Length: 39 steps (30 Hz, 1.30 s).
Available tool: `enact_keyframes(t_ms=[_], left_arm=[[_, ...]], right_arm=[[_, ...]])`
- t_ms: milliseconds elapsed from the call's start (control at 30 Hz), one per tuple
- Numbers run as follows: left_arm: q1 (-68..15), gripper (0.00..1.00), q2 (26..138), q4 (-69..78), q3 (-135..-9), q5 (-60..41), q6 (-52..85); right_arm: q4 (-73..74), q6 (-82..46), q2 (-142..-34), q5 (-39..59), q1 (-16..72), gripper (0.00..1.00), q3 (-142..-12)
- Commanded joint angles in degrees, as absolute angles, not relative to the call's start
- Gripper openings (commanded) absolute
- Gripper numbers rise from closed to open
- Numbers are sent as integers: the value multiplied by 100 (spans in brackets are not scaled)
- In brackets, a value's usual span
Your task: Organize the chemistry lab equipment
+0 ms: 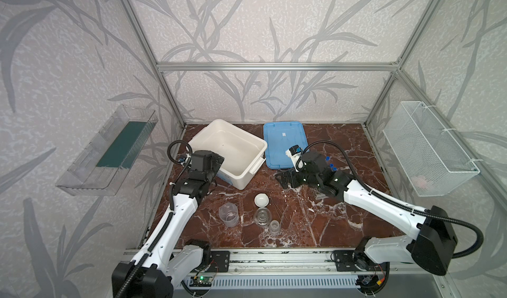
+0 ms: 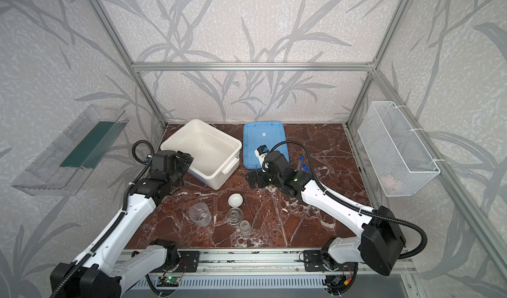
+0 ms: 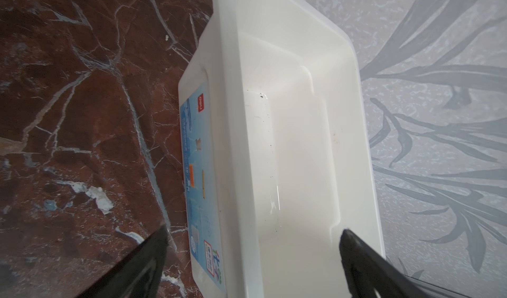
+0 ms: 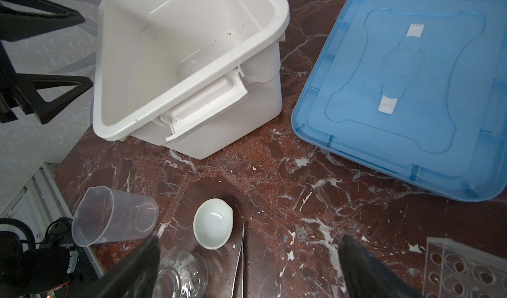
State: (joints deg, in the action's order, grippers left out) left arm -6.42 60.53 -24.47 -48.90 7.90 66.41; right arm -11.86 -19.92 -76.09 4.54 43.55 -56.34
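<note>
A clear beaker (image 1: 228,214) (image 4: 115,217) stands upright near the table's front. Beside it are a little white dish (image 1: 261,200) (image 4: 214,222), a clear flask (image 1: 262,217) (image 4: 186,269), a small beaker (image 1: 273,226) and thin tweezers (image 4: 238,261). Blue-capped test tubes (image 1: 330,164) (image 2: 301,163) lie behind my right arm. A corner of the holed rack (image 4: 463,269) shows beside it. My left gripper (image 1: 218,161) (image 3: 253,232) is open astride the white box's near-left rim, holding nothing. My right gripper (image 1: 285,180) (image 4: 249,239) is open above bare table, right of the dish.
The open white box (image 1: 258,145) stands at the back left. A few small dark specks show on its floor. The blue lid (image 1: 282,137) lies flat beside it. A wire basket (image 1: 430,148) hangs on the right wall and a clear shelf (image 1: 107,151) on the left.
</note>
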Motion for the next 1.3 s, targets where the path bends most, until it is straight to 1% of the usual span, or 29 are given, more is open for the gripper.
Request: enact_keyframes(t_ms=[0,67,100,267,333,467,600,700,767,833,933,967,1033,1100,1133,1167,1267], left_arm=[[-492,83,6449,-3536,-5600,912,6748],[-498,80,6690,-3911,-5917,1111,6850],[-483,74,6789,-3991,-6007,1137,6947],[-465,74,7034,-3756,-6156,1042,7054],[-462,73,7177,-4054,-6316,1059,7184],[-461,68,7527,-4850,-6766,1119,7379],[-472,65,7604,-4533,-6592,801,7534],[-542,61,7770,-4737,-6717,779,7598],[-558,60,7837,-4804,-6750,782,7639],[-559,55,7863,-4776,-6748,752,7688],[-579,51,7898,-4860,-6768,764,7815],[-580,47,7892,-4893,-6768,765,7907],[-589,45,7864,-4931,-6729,739,8041],[-615,34,7802,-4915,-6662,778,8220],[-628,27,7754,-4852,-6610,779,8296],[-639,25,7727,-4819,-6574,794,8350],[-718,24,7643,-4977,-6574,940,8584]], right_arm=[[-1173,-1929,-7360,306,4386,99,-5523],[-1195,-1909,-7341,274,4386,99,-5512],[-1195,-1901,-7338,266,4385,99,-5506],[-1239,-1849,-7350,188,4386,99,-5493],[-1226,-1844,-7365,168,4386,99,-5491],[-1178,-1855,-7407,176,4386,99,-5492],[-1162,-1863,-7483,196,4385,99,-5530],[-1169,-1873,-7523,202,4386,99,-5551],[-1169,-1872,-7515,195,4386,99,-5546],[-1169,-1872,-7501,180,4386,99,-5545],[-1169,-1873,-7488,171,4386,99,-5547],[-1166,-1872,-7481,169,4386,99,-5543],[-1160,-1872,-7479,168,4386,99,-5546],[-1152,-1872,-7478,166,4385,99,-5541],[-1147,-1872,-7470,174,4386,99,-5535],[-1151,-1872,-7466,158,4384,99,-5526],[-1142,-1881,-7443,150,4386,99,-5501]])
